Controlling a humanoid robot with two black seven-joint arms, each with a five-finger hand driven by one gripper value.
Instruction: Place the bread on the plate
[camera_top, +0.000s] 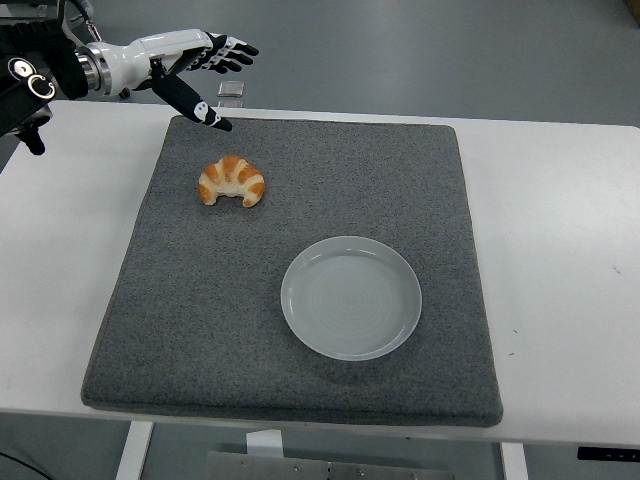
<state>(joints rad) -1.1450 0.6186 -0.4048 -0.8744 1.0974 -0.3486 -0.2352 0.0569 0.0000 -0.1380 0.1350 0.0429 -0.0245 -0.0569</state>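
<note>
A golden croissant (232, 181) lies on the grey mat (300, 260) at its upper left. An empty white plate (350, 297) sits on the mat below and to the right of it. My left hand (208, 70) comes in from the upper left, held in the air above the mat's far left corner, fingers spread and thumb pointing down. It holds nothing and is up and left of the croissant. My right arm is out of view.
The mat lies on a white table (560, 250). A small clear object (231, 90) stands at the table's far edge behind the mat, just right of my left hand.
</note>
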